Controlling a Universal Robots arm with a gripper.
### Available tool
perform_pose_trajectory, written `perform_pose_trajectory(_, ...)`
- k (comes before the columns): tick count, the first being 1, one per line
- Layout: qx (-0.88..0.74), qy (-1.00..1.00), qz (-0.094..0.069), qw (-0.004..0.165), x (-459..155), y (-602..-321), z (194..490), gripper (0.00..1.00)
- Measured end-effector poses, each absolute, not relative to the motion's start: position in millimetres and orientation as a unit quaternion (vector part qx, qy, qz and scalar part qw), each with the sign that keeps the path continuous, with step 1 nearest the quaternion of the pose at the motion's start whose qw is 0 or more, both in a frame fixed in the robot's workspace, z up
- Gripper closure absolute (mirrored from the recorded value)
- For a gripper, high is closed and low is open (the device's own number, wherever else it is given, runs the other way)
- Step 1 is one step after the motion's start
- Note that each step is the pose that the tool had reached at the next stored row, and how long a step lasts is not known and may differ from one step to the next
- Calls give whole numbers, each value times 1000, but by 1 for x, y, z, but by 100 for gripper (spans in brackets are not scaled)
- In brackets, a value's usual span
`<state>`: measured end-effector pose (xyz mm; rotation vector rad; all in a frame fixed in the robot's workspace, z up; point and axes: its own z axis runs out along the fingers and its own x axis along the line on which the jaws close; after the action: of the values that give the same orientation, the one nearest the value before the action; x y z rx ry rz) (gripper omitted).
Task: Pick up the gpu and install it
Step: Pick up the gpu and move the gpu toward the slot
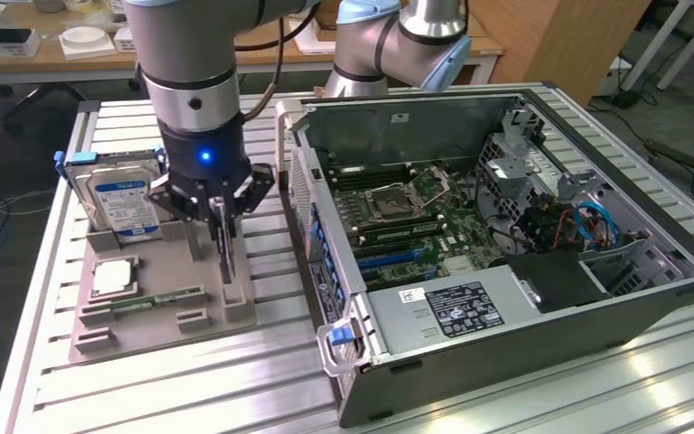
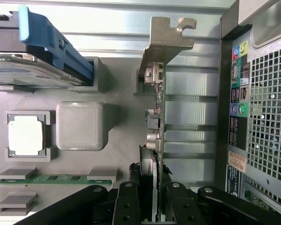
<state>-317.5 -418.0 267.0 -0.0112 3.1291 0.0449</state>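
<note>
The slatted metal surface (image 1: 142,389) carries an open computer case (image 1: 504,353) just beside the end effector. The case lies on its side, so its motherboard slots face upward to take a card from above. Below the end effector, and reaching away from the case, sits a grey parts tray (image 1: 154,316). Its moulded slots hold each part for easy grasping, and the hard drive (image 1: 124,203) rests in one. The gpu (image 2: 158,117) hangs on edge directly under the end effector (image 1: 217,203), with its bracket at the end farthest from the fingers (image 2: 129,201). These pinch the card's two faces. It appears clear of its tray slot.
</note>
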Motion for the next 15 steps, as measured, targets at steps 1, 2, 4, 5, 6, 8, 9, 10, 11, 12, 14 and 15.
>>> perform_pose_trajectory(1,-4,1000,14,6,-317,-418,268,73)
perform_pose_trajectory(2,-4,1000,14,6,-317,-418,270,73)
perform_pose_trajectory(4,-4,1000,14,6,-317,-418,272,73)
perform_pose_trajectory(5,-4,1000,15,6,-317,-418,273,73)
perform_pose_trajectory(6,-4,1000,15,6,-317,-418,275,73)
perform_pose_trajectory(8,-4,1000,15,6,-317,-418,277,73)
perform_pose_trajectory(9,-4,1000,15,6,-317,-418,278,73)
perform_pose_trajectory(10,-4,1000,16,6,-317,-418,280,73)
perform_pose_trajectory(11,-4,1000,16,6,-317,-418,281,73)
perform_pose_trajectory(12,-4,1000,17,6,-317,-418,282,73)
perform_pose_trajectory(14,-4,1000,17,6,-317,-418,285,73)
perform_pose_trajectory(15,-4,1000,18,6,-317,-418,287,73)
